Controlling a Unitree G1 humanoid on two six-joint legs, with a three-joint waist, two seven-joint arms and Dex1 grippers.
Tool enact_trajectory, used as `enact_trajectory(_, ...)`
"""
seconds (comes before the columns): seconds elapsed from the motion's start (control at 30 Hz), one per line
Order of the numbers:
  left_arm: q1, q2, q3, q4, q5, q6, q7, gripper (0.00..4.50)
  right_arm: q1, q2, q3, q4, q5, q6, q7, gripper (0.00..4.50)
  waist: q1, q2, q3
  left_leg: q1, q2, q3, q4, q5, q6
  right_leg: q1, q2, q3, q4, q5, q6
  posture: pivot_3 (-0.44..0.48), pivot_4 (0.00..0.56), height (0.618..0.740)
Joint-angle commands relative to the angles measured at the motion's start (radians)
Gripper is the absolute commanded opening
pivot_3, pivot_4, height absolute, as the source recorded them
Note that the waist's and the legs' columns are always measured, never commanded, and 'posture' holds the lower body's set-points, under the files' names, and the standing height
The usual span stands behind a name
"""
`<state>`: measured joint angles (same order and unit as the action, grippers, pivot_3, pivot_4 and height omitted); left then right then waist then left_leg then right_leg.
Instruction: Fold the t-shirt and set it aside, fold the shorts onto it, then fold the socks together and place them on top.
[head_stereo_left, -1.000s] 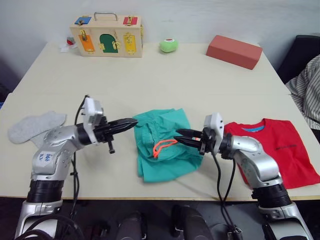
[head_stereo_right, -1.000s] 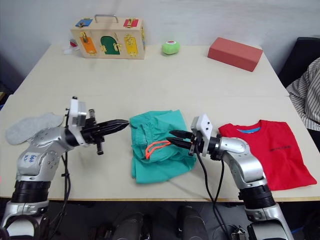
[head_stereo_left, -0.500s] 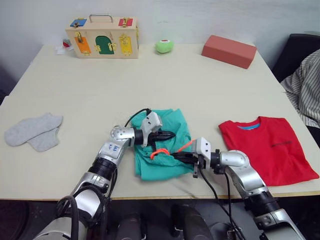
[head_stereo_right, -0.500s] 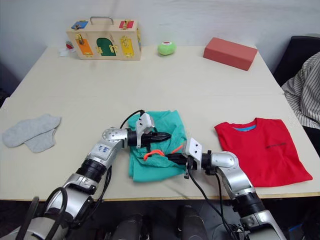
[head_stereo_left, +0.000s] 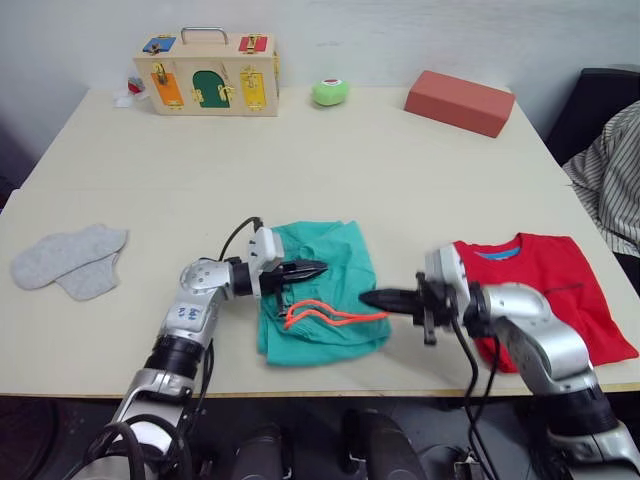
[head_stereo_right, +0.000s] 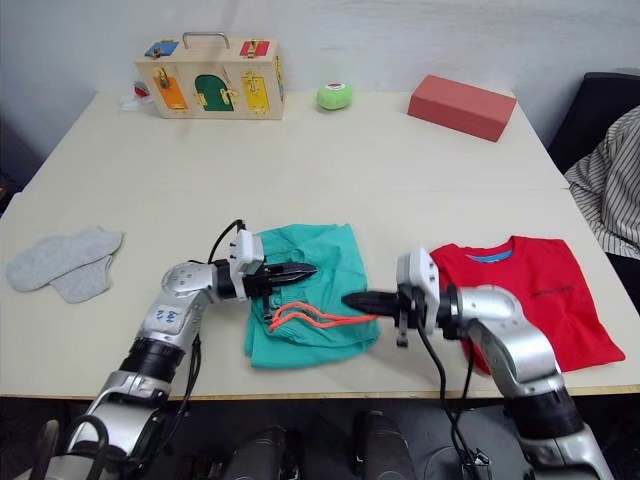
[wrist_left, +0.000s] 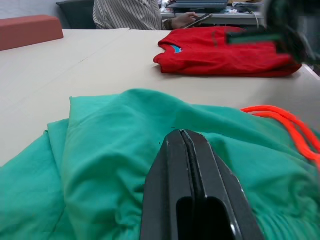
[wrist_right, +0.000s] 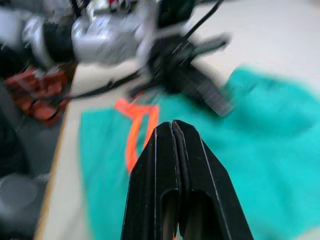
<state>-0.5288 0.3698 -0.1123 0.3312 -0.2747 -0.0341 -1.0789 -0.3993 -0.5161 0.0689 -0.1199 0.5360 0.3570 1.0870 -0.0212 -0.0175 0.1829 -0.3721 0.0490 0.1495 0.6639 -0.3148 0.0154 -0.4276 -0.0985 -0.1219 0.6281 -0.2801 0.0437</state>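
Shorts (head_stereo_left: 325, 290), teal-green and bunched into a rough square, lie near the front edge of the table (head_stereo_left: 330, 170), with the orange-coral drawstring (head_stereo_left: 325, 316) looped across their front part. The left gripper (head_stereo_left: 318, 267) reaches in from the left and lies over the shorts' upper left part, its two black fingers (wrist_left: 192, 185) pressed together with nothing between them. The right gripper (head_stereo_left: 366, 297) points at the shorts from the right, its tip at their right edge beside the end of the drawstring, fingers likewise clenched together and empty. Just right of the shorts the red t-shirt (head_stereo_left: 555, 290) lies folded flat, neck towards the back of the table. The grey socks (head_stereo_left: 68, 258) lie side by side, partly overlapping, near the left edge, well apart from both garments. At the back stand a wooden latch box (head_stereo_left: 207, 72), a green ball (head_stereo_left: 329, 92) and a salmon-red block (head_stereo_left: 464, 102).
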Motion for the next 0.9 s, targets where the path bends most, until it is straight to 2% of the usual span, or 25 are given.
enact_trajectory(0.03,0.018,0.007,-0.010,-0.074,0.023,0.013,0.029,0.00,-0.051,0.046,0.017,0.135,-0.068,-0.075,-0.020,0.04,0.008,0.000,0.000,-0.001,0.000,0.000,0.000,0.000,0.000,0.000,0.000,0.000,0.000,0.000,0.000,0.000,0.150,0.740)
enact_trajectory(0.13,0.043,0.010,-0.007,-0.107,0.044,0.056,0.085,0.00,-0.133,0.131,0.044,0.390,-0.164,-0.197,-0.050,0.04,0.008,0.000,0.000,-0.001,-0.001,0.001,0.002,0.000,0.002,0.000,0.000,0.000,-0.001,0.000,0.000,0.000,0.150,0.740)
enact_trajectory(0.27,0.098,0.014,0.016,-0.063,0.049,0.040,0.116,0.00,-0.221,0.174,0.027,0.657,-0.246,-0.262,-0.111,0.04,0.000,0.000,0.000,-0.002,-0.001,0.003,0.002,0.000,0.003,-0.001,0.000,0.000,-0.001,0.000,0.001,0.000,0.150,0.740)
enact_trajectory(0.33,0.122,0.003,0.039,-0.038,0.029,0.006,0.117,0.00,-0.239,0.179,-0.016,0.703,-0.215,-0.269,-0.099,0.04,-0.006,0.000,0.000,-0.002,-0.001,0.003,0.002,0.001,0.003,-0.001,-0.001,0.001,-0.001,0.000,0.001,0.000,0.150,0.740)
enact_trajectory(0.4,0.140,0.008,0.044,-0.054,0.021,-0.038,0.091,0.00,-0.218,0.161,-0.050,0.608,-0.111,-0.167,0.009,0.19,-0.005,0.000,0.000,-0.001,-0.001,0.003,0.003,0.001,0.003,0.000,-0.001,0.001,0.000,0.000,0.001,0.000,0.150,0.740)
enact_trajectory(0.5,0.157,0.021,0.045,-0.107,0.010,-0.081,0.058,0.00,-0.186,0.086,-0.066,0.445,-0.020,0.045,0.073,0.90,-0.006,0.001,0.000,-0.002,-0.001,0.002,0.002,0.001,0.003,0.000,-0.002,0.001,0.000,0.000,0.001,0.000,0.150,0.740)
enact_trajectory(0.6,0.171,0.032,0.061,-0.109,-0.005,-0.110,0.036,0.00,-0.191,0.000,-0.083,0.376,0.034,0.267,0.057,1.96,-0.006,0.001,0.000,-0.002,-0.001,0.001,0.001,0.001,0.003,0.000,-0.003,0.001,0.000,0.000,0.001,0.000,0.150,0.740)
enact_trajectory(0.73,0.186,0.052,0.066,-0.098,-0.010,-0.135,0.006,0.00,-0.276,-0.069,-0.089,0.431,0.069,0.596,-0.024,3.32,-0.011,0.002,0.001,-0.001,-0.001,0.001,0.001,0.000,0.003,-0.001,-0.003,0.001,0.000,0.000,0.001,0.000,0.150,0.740)
enact_trajectory(0.83,0.192,0.061,0.071,-0.093,-0.012,-0.149,-0.006,0.00,-0.350,-0.081,-0.046,0.521,0.022,0.744,-0.079,4.40,-0.010,0.002,0.001,-0.001,0.000,0.001,0.000,0.000,0.002,-0.002,-0.003,0.000,0.000,0.000,0.000,0.000,0.150,0.740)
enact_trajectory(0.9,0.195,0.064,0.074,-0.093,-0.015,-0.133,-0.005,0.00,-0.394,-0.061,-0.027,0.568,0.022,0.832,-0.091,4.45,-0.010,0.002,0.001,-0.001,0.000,0.001,0.000,0.000,0.002,-0.002,-0.003,0.000,0.000,0.000,0.000,0.000,0.150,0.740)
